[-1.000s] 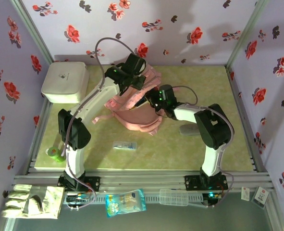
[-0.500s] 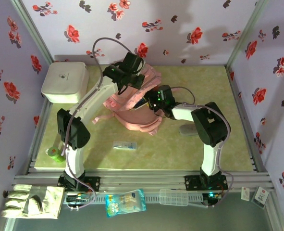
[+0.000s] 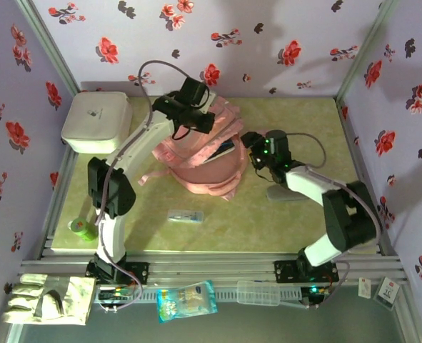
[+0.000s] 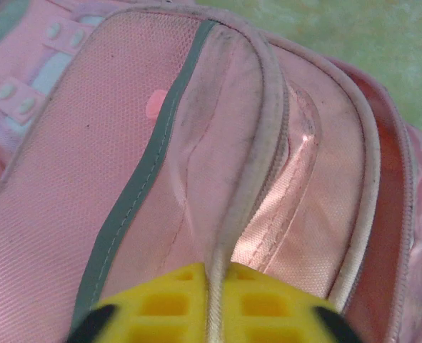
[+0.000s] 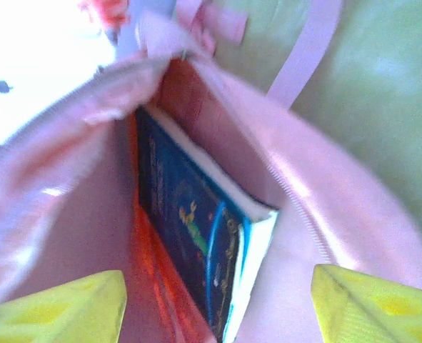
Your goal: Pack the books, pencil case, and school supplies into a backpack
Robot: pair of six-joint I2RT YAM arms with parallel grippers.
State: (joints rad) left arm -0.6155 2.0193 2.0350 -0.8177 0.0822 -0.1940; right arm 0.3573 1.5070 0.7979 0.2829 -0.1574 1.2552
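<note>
The pink backpack [image 3: 196, 168] lies mid-table with its mouth facing right. My left gripper [image 3: 198, 120] is over its top edge; in the left wrist view its yellow fingers [image 4: 161, 304] are shut on the pale trim [image 4: 228, 214] of the backpack [image 4: 89, 179]. My right gripper [image 3: 253, 146] stands open just outside the mouth, nothing between its fingers [image 5: 371, 300]. A dark navy book [image 5: 189, 229] stands inside the backpack [image 5: 318, 236], its edge showing in the top view [image 3: 223, 151]. The grey pencil case [image 3: 282, 191] lies beside the right arm. The clear packet [image 3: 186, 216] and green roll [image 3: 82, 229] lie nearer the front.
A white rounded box [image 3: 96, 121] sits at the back left. Off the table's near edge lie a glove [image 3: 50, 299], a blue-white bag [image 3: 186, 300] and a clear box [image 3: 258, 291]. Patterned walls close the back and both sides.
My right gripper has pulled back to the right out of the backpack's mouth and opened, leaving the navy book inside. The left gripper kept its hold on the rim and shifted slightly.
</note>
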